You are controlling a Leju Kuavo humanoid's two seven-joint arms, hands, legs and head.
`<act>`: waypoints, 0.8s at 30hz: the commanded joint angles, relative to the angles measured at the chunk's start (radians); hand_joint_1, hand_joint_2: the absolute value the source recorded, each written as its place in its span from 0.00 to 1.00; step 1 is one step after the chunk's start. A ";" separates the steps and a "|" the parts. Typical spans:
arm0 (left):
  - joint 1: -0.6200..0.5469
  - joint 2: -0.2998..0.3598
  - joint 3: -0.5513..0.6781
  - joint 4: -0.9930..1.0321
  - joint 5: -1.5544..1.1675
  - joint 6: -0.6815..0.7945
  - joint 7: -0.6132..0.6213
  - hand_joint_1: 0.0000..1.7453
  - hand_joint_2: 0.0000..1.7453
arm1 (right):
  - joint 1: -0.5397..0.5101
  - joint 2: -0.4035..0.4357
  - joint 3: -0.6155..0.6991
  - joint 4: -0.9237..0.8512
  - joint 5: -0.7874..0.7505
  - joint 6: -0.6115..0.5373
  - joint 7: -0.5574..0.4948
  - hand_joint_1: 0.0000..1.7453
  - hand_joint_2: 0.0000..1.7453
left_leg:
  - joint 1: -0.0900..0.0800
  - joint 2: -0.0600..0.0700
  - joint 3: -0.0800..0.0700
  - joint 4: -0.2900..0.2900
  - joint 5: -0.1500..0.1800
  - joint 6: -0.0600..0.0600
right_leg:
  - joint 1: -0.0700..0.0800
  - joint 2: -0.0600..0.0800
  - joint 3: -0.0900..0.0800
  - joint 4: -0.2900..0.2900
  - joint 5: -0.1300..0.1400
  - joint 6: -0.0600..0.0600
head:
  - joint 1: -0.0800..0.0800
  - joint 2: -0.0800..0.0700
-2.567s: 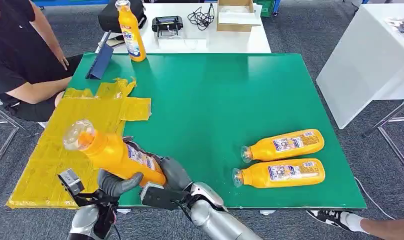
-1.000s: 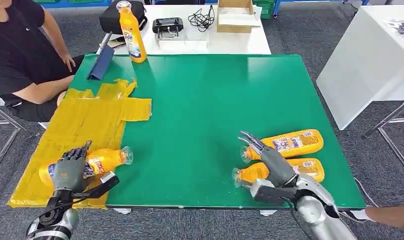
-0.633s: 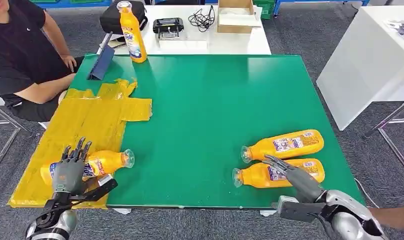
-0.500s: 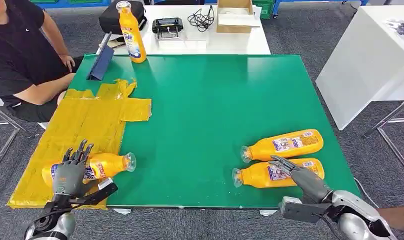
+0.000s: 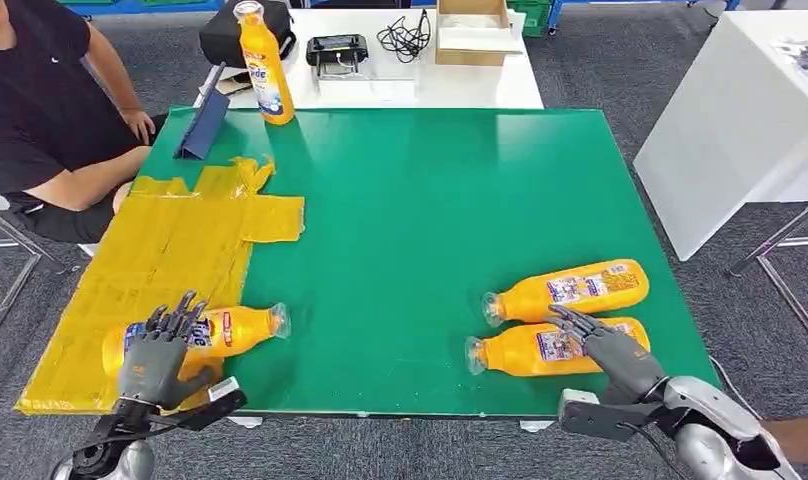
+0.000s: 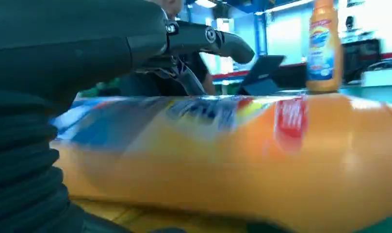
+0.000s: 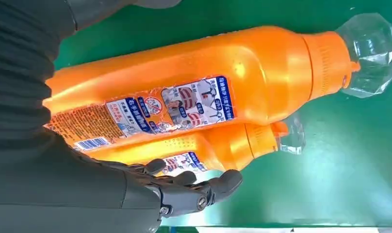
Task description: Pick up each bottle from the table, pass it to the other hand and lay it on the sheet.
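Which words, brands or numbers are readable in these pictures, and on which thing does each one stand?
Only Tide reads surely.
Upright bottle: blue brand word, Tide.
Bottle on the sheet: Tide.
Two bottles on the green table: Chinese print and barcode, too small.

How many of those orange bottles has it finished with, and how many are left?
One orange plastic bottle already lies on the yellow sheet, the left hand open over it. The right hand is reaching onto the nearer bottle. That one and the farther bottle remain on the green table.
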 commanded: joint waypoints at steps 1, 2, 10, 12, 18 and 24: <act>-0.031 0.000 -0.050 0.047 0.041 -0.009 -0.001 0.00 0.00 | -0.044 0.025 0.007 0.062 0.006 -0.004 0.009 0.00 1.00 | 0.000 0.001 0.002 -0.002 0.000 0.001 | 0.000 0.000 0.002 -0.002 0.000 0.000 | 0.000 0.000; -0.031 -0.004 -0.043 0.037 0.084 -0.005 -0.025 0.00 0.00 | -0.037 0.019 0.005 0.053 0.009 -0.003 0.011 0.00 1.00 | -0.001 0.000 0.001 -0.001 0.000 0.001 | -0.001 0.000 0.001 -0.001 0.000 0.000 | 0.000 0.000; -0.027 -0.022 -0.020 0.005 0.171 -0.004 -0.075 0.00 0.00 | -0.023 0.008 -0.003 0.040 0.010 -0.003 0.015 0.00 1.00 | 0.000 0.000 0.001 -0.001 0.000 0.001 | 0.000 -0.001 0.000 -0.001 0.000 0.000 | 0.000 0.000; -0.012 -0.051 0.019 -0.056 0.422 -0.073 -0.215 0.00 0.00 | -0.001 -0.013 -0.013 0.017 0.012 -0.001 0.024 0.00 1.00 | 0.000 0.000 0.000 -0.001 0.000 0.001 | 0.000 0.000 -0.001 -0.001 0.000 0.000 | 0.000 0.000; -0.019 -0.147 0.164 -0.251 0.999 -0.462 -0.312 0.00 0.00 | 0.095 -0.027 -0.082 -0.018 0.051 -0.013 0.058 0.00 1.00 | 0.000 -0.003 -0.001 0.001 -0.001 0.002 | 0.001 -0.004 -0.001 -0.001 -0.001 0.001 | 0.000 0.000; 0.006 -0.209 0.166 -0.339 1.046 -0.575 -0.312 0.00 0.00 | 0.118 -0.014 -0.113 0.041 0.085 -0.020 0.070 0.00 1.00 | 0.000 -0.001 0.000 -0.001 -0.001 0.002 | 0.000 -0.001 0.000 -0.002 -0.001 0.001 | -0.001 0.000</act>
